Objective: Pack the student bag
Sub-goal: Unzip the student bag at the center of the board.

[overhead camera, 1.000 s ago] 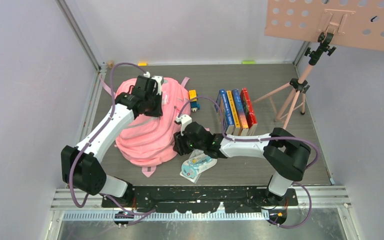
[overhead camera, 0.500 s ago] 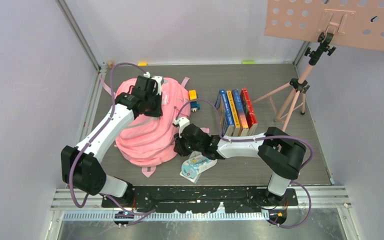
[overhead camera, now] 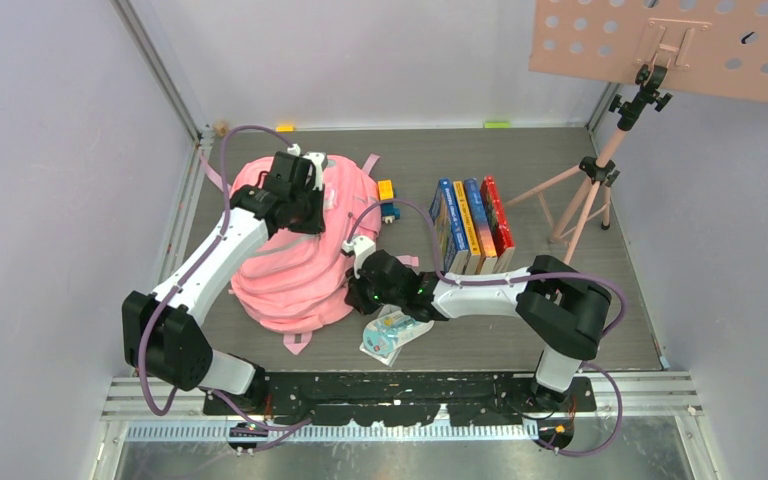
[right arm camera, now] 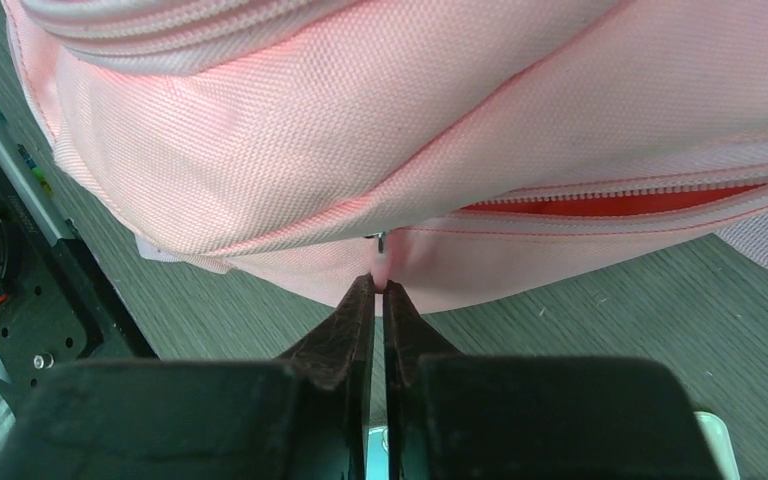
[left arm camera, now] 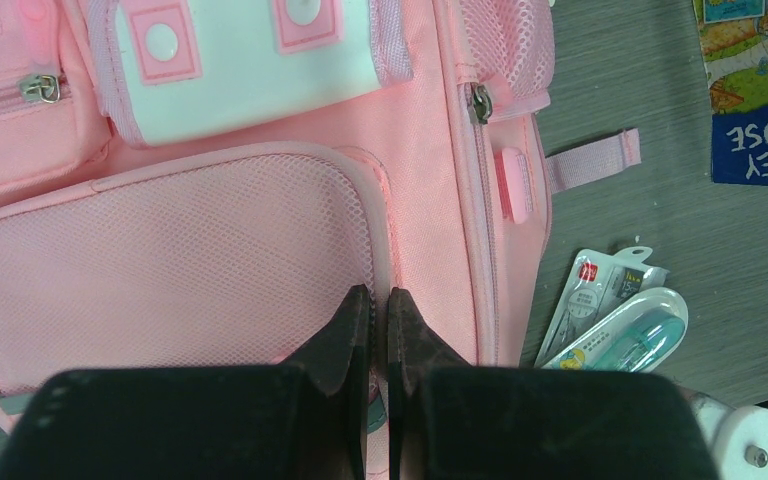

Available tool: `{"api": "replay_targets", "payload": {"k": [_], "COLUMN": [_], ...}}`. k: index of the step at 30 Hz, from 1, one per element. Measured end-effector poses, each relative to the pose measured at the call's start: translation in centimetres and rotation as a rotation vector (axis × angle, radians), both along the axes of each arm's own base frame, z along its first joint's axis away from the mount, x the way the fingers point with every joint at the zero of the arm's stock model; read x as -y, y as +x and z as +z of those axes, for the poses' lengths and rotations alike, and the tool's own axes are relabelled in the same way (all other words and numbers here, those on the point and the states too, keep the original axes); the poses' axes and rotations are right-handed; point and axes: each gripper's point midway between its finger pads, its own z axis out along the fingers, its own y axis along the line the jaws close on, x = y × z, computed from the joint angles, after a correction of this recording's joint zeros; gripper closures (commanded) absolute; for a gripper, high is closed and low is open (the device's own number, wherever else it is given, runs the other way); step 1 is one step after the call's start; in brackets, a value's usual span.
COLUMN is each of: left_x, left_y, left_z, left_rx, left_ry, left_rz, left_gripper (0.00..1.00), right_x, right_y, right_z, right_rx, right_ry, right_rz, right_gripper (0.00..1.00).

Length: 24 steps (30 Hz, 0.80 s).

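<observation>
The student bag (overhead camera: 285, 275) is a large soft pink backpack lying on the dark table left of centre. Its front with the mesh pocket (left arm camera: 180, 260) and white patch (left arm camera: 250, 70) fills the left wrist view. My left gripper (overhead camera: 305, 212) (left arm camera: 379, 294) sits on the bag's upper front, shut, with pink fabric pinched along the pocket seam. My right gripper (overhead camera: 353, 292) (right arm camera: 380, 284) is at the bag's lower right edge, shut on a small pink zipper pull (right arm camera: 382, 264). To the right of the pull the zipper (right arm camera: 610, 204) gapes a little and shows a red lining.
Several books (overhead camera: 473, 225) stand in a row right of the bag. A packaged stationery set (overhead camera: 395, 332) (left arm camera: 610, 320) lies by my right wrist. Small yellow and blue blocks (overhead camera: 387, 200) lie behind it. A tripod stand (overhead camera: 590, 190) occupies the back right.
My right gripper has slid a little left up to the bag's edge and closed from open onto the zipper pull. The left arm has not moved.
</observation>
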Motion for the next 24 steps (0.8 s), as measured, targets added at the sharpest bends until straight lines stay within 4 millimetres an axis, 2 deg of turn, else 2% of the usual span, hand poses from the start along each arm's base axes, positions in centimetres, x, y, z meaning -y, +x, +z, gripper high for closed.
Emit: {"api": "replay_targets", "payload": {"k": [4,11,14,17,24], "left_x": [0.0,0.0,0.0,0.0,-0.02], "left_y": [-0.01,-0.01,-0.01,-0.01,-0.03], "left_z": [-0.01,-0.01,-0.01,-0.01,-0.07], "left_rx": [0.0,0.0,0.0,0.0,-0.002], "left_ry": [0.0,0.0,0.0,0.0,0.001], "left_rz": [0.0,-0.001,0.0,0.0,0.0], "left_gripper": [1.0,1.0,1.0,1.0,1.0], "right_x": [0.07,-0.2,-0.46,-0.66,-0.83], "right_y": [0.19,0.49,0.65,0.74,0.5], "right_z": [0.01,0.4,0.45,0.39,0.32], "right_rx": [0.003,0.009,0.012,0.013,0.013], "right_ry": [-0.001,0.016,0.019,0.021,0.019], "right_rz": [-0.014,-0.026,-0.027,-0.025,-0.021], "right_gripper": [0.78,0.75,0.82,0.98,1.0]}}
